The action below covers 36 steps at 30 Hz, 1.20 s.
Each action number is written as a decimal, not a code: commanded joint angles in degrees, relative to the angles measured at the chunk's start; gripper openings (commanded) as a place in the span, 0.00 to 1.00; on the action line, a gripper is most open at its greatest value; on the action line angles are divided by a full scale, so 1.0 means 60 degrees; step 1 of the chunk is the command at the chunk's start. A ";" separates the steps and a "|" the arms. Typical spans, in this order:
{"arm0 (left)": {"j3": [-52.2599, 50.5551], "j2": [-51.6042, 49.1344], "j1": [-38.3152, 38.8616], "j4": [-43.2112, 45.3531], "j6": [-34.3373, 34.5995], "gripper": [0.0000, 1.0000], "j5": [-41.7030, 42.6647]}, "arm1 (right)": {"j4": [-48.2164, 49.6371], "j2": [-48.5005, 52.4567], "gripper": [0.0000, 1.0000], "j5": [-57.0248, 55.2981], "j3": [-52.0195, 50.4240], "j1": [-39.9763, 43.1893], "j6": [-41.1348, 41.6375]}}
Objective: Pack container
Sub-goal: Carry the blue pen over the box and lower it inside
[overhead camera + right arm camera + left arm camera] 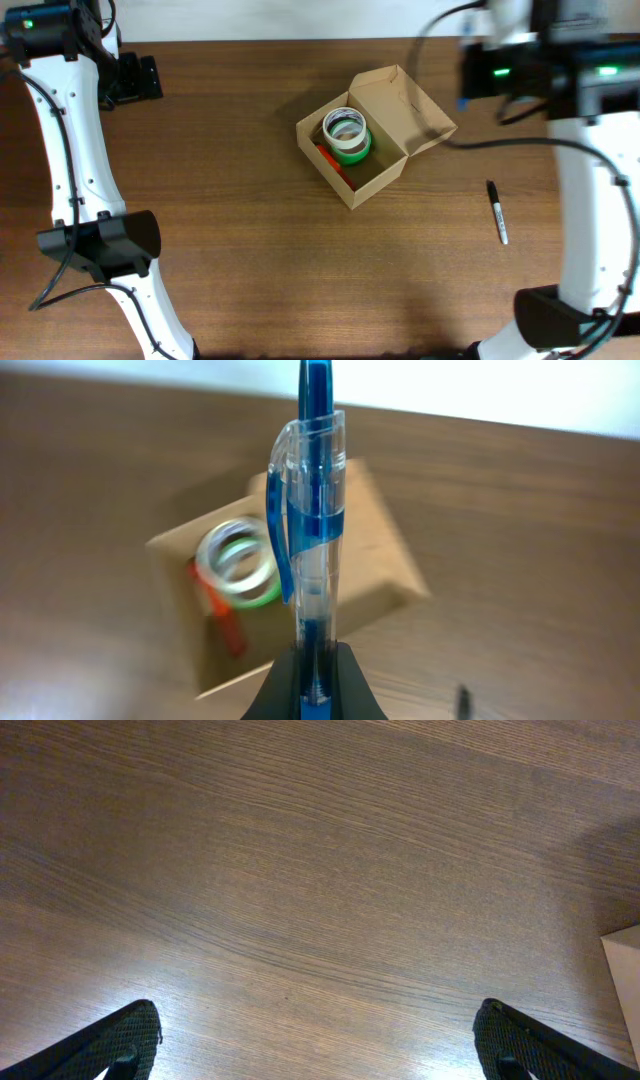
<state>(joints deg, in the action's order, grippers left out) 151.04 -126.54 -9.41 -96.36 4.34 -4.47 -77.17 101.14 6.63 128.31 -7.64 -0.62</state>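
Observation:
The tan cardboard box point(405, 105) stands open at the table's middle, its flap lid up at the back right. Inside it are a green and white tape roll point(346, 135) and a red-orange item point(330, 160). My right gripper point(315, 680) is shut on a clear blue pen point(312, 510), held roughly level above the table to the right of the box point(385, 550). The tape roll point(238, 560) shows in the right wrist view too. My left gripper point(320, 1050) is open and empty over bare wood at the far left point(135, 78).
A black marker point(497, 212) lies on the table right of the box and also shows blurred in the right wrist view point(462, 700). A pale box corner point(625, 970) shows at the right edge of the left wrist view.

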 commanded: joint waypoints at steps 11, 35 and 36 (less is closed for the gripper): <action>-0.0036 0.0076 -0.0022 0.0015 0.0127 1.00 0.0036 | -0.0047 0.3727 0.04 -0.0969 -0.0025 -0.2725 -0.1869; -0.0036 0.0076 -0.0022 0.0015 0.0127 1.00 0.0033 | -0.0229 0.5515 0.04 0.0404 -0.0233 -0.3166 -0.1858; -0.0036 0.0076 -0.0022 0.0015 0.0127 1.00 0.0036 | -0.0215 0.5559 0.04 0.0404 -0.0233 -0.3213 -0.1858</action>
<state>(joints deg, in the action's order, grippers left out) 151.04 -126.54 -9.41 -96.36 4.34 -4.47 -78.76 133.47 7.64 127.48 -24.86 -11.18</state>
